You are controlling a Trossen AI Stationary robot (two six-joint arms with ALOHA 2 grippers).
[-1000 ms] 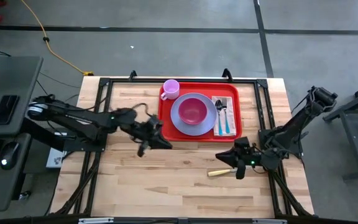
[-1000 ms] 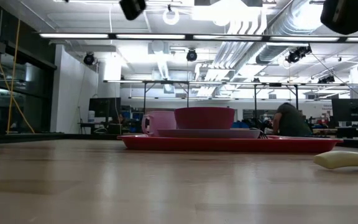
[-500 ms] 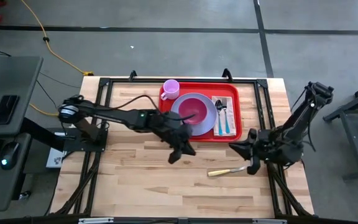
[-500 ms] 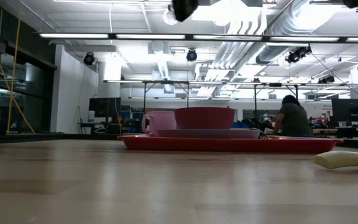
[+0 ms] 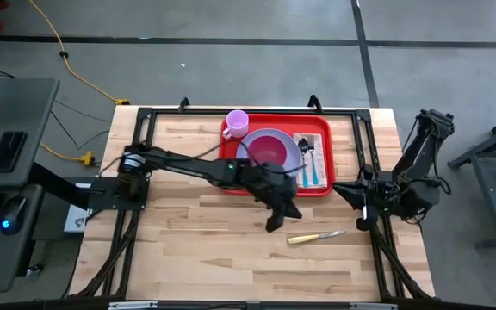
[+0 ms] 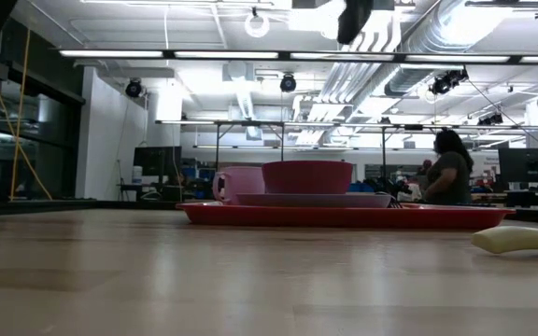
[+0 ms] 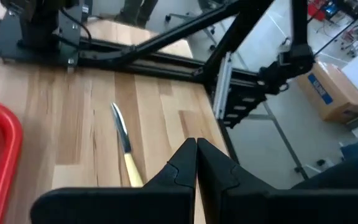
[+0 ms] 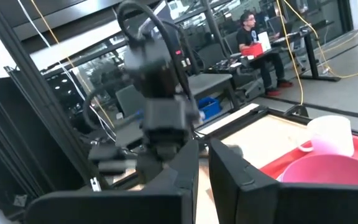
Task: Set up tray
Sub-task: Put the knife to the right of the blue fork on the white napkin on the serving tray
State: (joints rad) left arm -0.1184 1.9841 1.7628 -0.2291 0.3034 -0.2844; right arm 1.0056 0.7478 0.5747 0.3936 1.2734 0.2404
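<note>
With the tray [image 5: 275, 191] loaded at upper centre of the high view, I judge my left gripper [image 5: 273, 223], fingers together and empty, must open before descending squarely onto the knife [image 5: 315, 236] lower right.

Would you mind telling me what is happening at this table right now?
The red tray already holds a cup, a plate with a bowl, and a spoon. A knife lies on the table outside it. The left gripper hovers shut near the knife; the right gripper waits, empty, at the table's edge.
</note>
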